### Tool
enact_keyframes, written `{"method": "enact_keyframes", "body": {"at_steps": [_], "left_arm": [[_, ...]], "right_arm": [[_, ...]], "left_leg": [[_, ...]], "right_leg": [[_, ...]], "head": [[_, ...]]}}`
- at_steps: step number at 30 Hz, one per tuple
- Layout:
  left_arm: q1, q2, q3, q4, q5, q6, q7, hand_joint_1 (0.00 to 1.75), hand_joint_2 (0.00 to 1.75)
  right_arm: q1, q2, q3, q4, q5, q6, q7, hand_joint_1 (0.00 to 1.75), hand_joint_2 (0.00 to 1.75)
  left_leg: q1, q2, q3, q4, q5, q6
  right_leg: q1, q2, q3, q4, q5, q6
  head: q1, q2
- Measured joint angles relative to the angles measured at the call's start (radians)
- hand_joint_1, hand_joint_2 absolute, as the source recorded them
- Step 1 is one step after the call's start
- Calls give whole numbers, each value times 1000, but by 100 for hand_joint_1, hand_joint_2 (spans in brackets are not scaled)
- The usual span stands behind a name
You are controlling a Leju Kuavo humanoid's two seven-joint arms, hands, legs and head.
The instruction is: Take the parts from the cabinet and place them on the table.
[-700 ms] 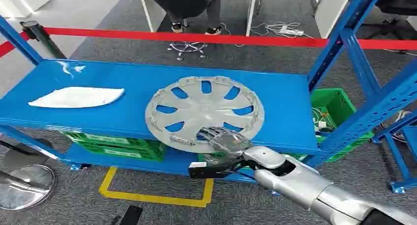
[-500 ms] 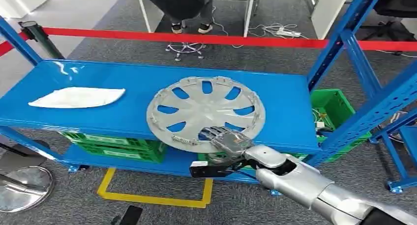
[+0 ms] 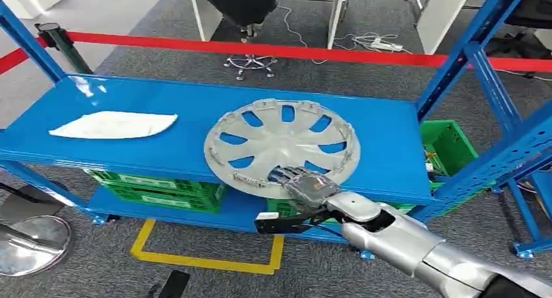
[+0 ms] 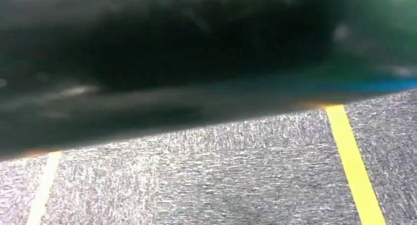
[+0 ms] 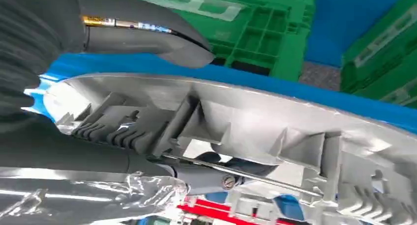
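**Hubcap at shelf edge, right hand on its near rim**

Item: hubcap (image 3: 281,148), silver, spoked, lying face-down with its ribbed inner side up on the blue shelf (image 3: 163,125). Its near rim juts slightly past the shelf's front edge.

Holder: right hand (image 3: 306,184), reaching in from below right. Fingers (image 3: 286,176) lie on top of the rim. In the right wrist view the thumb (image 5: 147,36) stands clear of the rim (image 5: 246,117) and the dark fingers (image 5: 113,129) lie over the inner face, not yet clamped. The grasp looks set to be a pinch on the edge only.

Handling, as judged:
- The grip is far off the disc's centre, so it will tend to droop or swing on lifting; close the hold before taking weight.
- Draw it toward the robot, low and level, until it is free of the shelf lip, then raise it.
- Keep it off the upright post (image 3: 455,57) at right.

Other stock: white cloth (image 3: 114,124) at the shelf's left, well apart; green crates (image 3: 156,190) on the lower shelf.

Hard to make out:
- The left wrist view is blurred: grey carpet and yellow floor tape (image 4: 351,161). Whether the left hand's fingers are apart or together cannot be told.
- The table for delivery lies outside the frames.
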Motion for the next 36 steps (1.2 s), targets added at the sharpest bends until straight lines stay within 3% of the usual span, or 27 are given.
{"method": "enact_keyframes", "body": {"at_steps": [3, 5, 6, 8, 9, 10, 11, 12, 13, 14, 15, 18, 20, 21, 23, 24, 25, 26, 27, 29, 31, 34, 35, 36], "left_arm": [[1, -2, 0, 0, 0, 0, 1, 0, 0], [0, -2, 0, 0, 0, 0, 1, 0, 0], [0, -2, 0, 0, 0, 0, 1, 0, 0], [2, -1, 0, 0, 0, 0, 1, 0, 0], [4, -1, 0, 0, 0, 0, 1, 0, 0], [6, 0, 0, 0, 0, 0, 2, 0, 0], [7, 0, 0, 0, 0, 0, 2, 0, 0], [7, 0, 0, 0, 0, 0, 2, 0, 0], [6, 1, 0, 0, 0, 0, 2, 0, 0], [6, 1, 0, 0, 0, 0, 2, 0, 0], [4, 1, 0, 0, 0, 0, 2, 0, 0], [4, 1, 0, 0, 0, 2, 2, 0, 0], [3, 0, 0, 0, 0, 2, 2, 0, 0], [1, 0, 0, 0, 0, 2, 2, 0, 0], [1, -2, 0, 0, 0, 2, 2, 0, 0], [2, -1, 0, 0, 0, 2, 2, 0, 0], [3, -1, 0, 0, 0, 2, 2, 0, 0], [3, 0, 0, 0, 0, 2, 2, 0, 0], [3, -1, 0, 0, 0, 2, 2, 0, 0], [3, -2, 0, 0, 0, 2, 2, 0, 0], [2, -2, 0, 0, 0, 2, 0, 0, 0], [2, -2, 0, 0, 0, 2, 0, 0, 0], [1, -2, 0, 0, 0, 2, 0, 0, 0], [1, -2, 0, 0, 0, 2, 0, 0, 0]], "right_arm": [[-3, 0, 6, 5, 24, 0, 16, 0, 175], [-5, 0, 10, 5, 29, 0, 19, 0, 175], [-5, 0, 13, 6, 30, 0, 20, 0, 175], [-5, 0, 15, 10, 32, 0, 21, 0, 175], [-5, 0, 16, 11, 34, 0, 21, 0, 175], [-5, 0, 17, 13, 34, 0, 21, 0, 175], [-5, 0, 18, 14, 34, 0, 22, 0, 175], [-5, 0, 19, 14, 34, 0, 22, 0, 175], [-5, 0, 19, 14, 35, 0, 22, 0, 175], [-6, 0, 20, 14, 34, 2, 20, 0, 175], [-8, 0, 21, 14, 34, 3, 17, 0, 175], [-16, 0, 21, 19, 21, 15, -1, 12, 175], [-20, -2, 21, 20, 11, 23, -13, 26, 175], [-22, -3, 21, 20, 4, 27, -22, 40, 175], [-22, -3, 23, 20, -13, 34, -39, 66, 175], [-22, -3, 24, 19, -18, 34, -45, 82, 175], [-23, -3, 29, 19, -25, 35, -52, 99, 175], [-25, -3, 31, 19, -29, 36, -56, 119, 175], [-28, -3, 33, 18, -34, 38, -60, 141, 175], [-34, -5, 39, 10, -50, 44, -68, 148, 175], [-39, -7, 45, 1, -61, 44, -79, 154, 175], [-40, -9, 58, -22, -86, 44, -97, 155, 175], [-40, -9, 60, -30, -92, 43, -101, 155, 175], [-39, -9, 64, -38, -97, 42, -107, 155, 175]], "left_leg": [[3, 0, 0, -8, 9, -19], [4, 0, -5, 10, -12, -28], [4, 0, -24, 53, -45, -30], [5, 0, -96, 216, -126, -34], [5, 0, -123, 275, -143, -36], [5, 0, -130, 291, -137, -36], [5, 0, -118, 268, -111, -35], [5, 0, -88, 206, -68, -34], [5, 0, -42, 117, -19, -32], [6, 0, -4, 41, 11, -30], [3, 0, 12, 6, -1, -29], [-1, 1, 11, -1, -9, -9], [7, 7, 13, -8, 0, 6], [7, 7, 12, -8, 0, 11], [6, 8, 8, -8, 2, 14], [6, 10, 8, -8, 2, 14], [6, 11, 8, -8, 2, 14], [6, 11, 8, -8, 2, 14], [6, 11, 9, -8, 2, 14], [6, 11, 12, -8, 0, 10], [-2, 8, 5, -2, -2, -3], [1, 8, 8, -9, 5, -21], [4, 7, 6, -4, -5, -27], [3, 6, -5, 24, -30, -31]], "right_leg": [[4, 3, -1, 6, 5, -13], [-5, 1, 8, -11, 15, -27], [-5, -1, 8, -11, 16, -30], [-3, -4, 7, -11, 16, -35], [-2, -4, 6, -11, 16, -35], [-2, -3, 7, -11, 16, -35], [-2, -3, 8, -11, 16, -35], [-2, -2, 9, -10, 15, -34], [-3, -2, 12, -9, 15, -33], [-2, -1, 12, -7, 12, -29], [8, 1, 6, 3, 8, -22], [3, 6, 2, -3, 14, -8], [2, 5, -12, 13, 1, 4], [1, 2, -31, 53, -29, 9], [-3, 2, -106, 211, -105, 16], [-4, 2, -138, 275, -125, 18], [-4, 2, -153, 304, -124, 19], [-5, 2, -146, 287, -103, 19], [-6, 2, -120, 235, -67, 18], [-6, 0, -30, 56, 16, 12], [-3, 2, -1, 4, 4, 2], [0, 3, -2, 5, 8, -14], [-6, 2, 4, -5, 15, -23], [-6, 1, 6, -6, 15, -24]], "head": [[-2, 0], [-5, 0], [-10, 0], [-9, 0], [-9, 0], [-9, 0], [-10, 0], [-9, 0], [-10, 0], [-9, 0], [-10, 0], [-8, 0], [-7, 0], [0, 0], [1, 0], [3, 0], [2, 0], [3, 0], [3, 0], [3, 0], [1, 0], [-1, 0], [0, 0], [-6, 0]]}}
